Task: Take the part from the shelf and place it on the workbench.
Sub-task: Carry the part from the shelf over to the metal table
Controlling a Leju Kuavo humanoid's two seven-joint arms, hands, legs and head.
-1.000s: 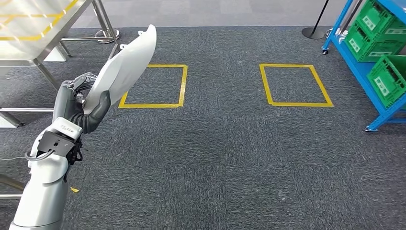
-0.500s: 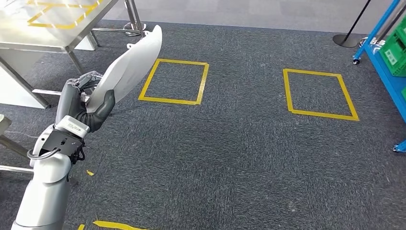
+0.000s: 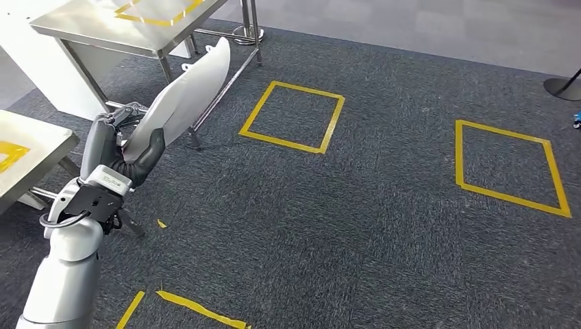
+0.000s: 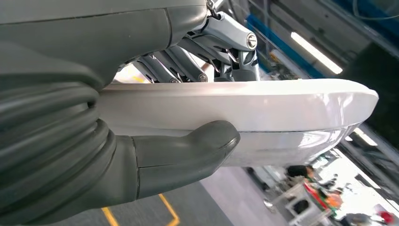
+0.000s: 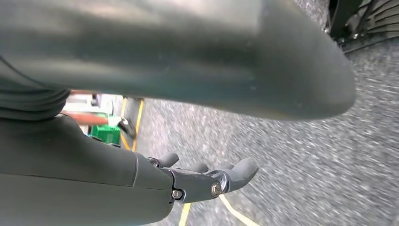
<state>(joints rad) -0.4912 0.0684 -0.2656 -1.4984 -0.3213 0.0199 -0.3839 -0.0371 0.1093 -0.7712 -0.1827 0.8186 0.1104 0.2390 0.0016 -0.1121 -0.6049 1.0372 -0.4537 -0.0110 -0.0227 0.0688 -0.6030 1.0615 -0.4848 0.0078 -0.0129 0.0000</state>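
Our left hand (image 3: 120, 147) clamps the long white part (image 3: 181, 99) upright near the steel tabletop (image 3: 82, 27), where its tip could strike the frame.

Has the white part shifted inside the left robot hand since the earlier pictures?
No. The white part sits against the left robot hand just as before; the floor and tables shifted because the camera turned.

You are looking into an industrial workshop or factory test floor. Dark grey carpet tiles (image 3: 356, 226) are covering the ground, with yellow tape squares (image 3: 292, 116) marking out standing spots. Steel-legged workbenches (image 3: 130, 27) are standing at the far left, their tabletops carrying yellow tape outlines too, and a stanchion base (image 3: 563, 87) is sitting at the far right.
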